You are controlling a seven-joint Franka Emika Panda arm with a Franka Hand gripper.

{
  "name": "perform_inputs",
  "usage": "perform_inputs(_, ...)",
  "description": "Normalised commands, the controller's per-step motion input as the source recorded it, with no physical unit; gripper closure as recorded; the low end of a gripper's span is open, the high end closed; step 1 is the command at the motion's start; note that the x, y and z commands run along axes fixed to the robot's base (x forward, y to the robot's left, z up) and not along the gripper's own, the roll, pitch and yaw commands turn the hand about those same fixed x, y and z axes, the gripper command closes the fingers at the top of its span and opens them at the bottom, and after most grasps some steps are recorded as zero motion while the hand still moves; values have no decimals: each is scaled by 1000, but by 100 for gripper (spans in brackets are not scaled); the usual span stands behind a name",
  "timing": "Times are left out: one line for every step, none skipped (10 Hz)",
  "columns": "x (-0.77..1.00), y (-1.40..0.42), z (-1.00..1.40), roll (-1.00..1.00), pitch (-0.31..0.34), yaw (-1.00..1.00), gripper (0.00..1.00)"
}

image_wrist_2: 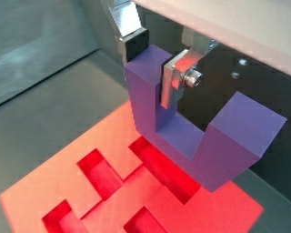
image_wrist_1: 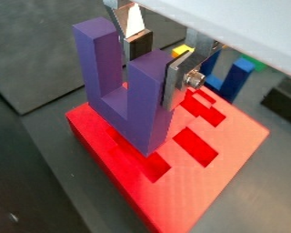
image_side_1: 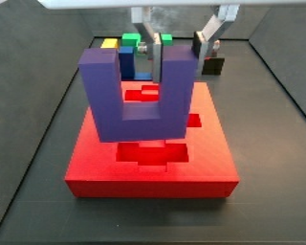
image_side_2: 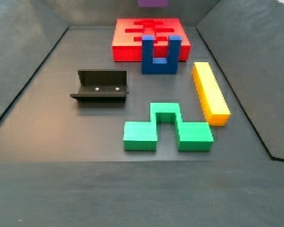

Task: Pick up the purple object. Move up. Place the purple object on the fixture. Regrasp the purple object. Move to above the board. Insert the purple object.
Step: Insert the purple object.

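End effector: above the board, silver fingers clamped on one prong of the purple object.
Purple object: U-shaped, prongs up, base well above the board.
Board: red slab with darker recesses, on the counter.
Fixture: well apart from the board.
Nearby: blue block, yellow bar, green block.

Dark grey matte bench fills scene, tall dark walls along both sides. Faint scuffs, soft reflections on surface. Even overhead light, short soft shadows. Pale wall strip beyond far edge in side view. Claw overhead at far end.
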Motion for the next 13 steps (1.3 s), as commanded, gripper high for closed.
perform_inputs(343,-23,-320,226,0,611,100)
perform_inputs(420,-3,-449,199,0,357,100)
perform_inputs(663,-46,-511,174,17,0,100)
perform_inputs(634,-26,-451,184,27,-394,100)
perform_inputs(363,-20,-211,113,84,-320,100)
perform_inputs(203,0,-109,76,70,-369,100)
perform_inputs(0,0,0,0,14,-91,100)
perform_inputs(0,0,-60,-29,0,-26,100)
perform_inputs(0,0,-97,-17,0,-140,100)
perform_inputs(-60,0,-63,0,0,-134,100)
perform_inputs(-26,0,-100,0,0,-237,100)
perform_inputs(-66,3,-57,47,14,-271,100)
perform_inputs(-100,0,-63,29,16,-183,100)
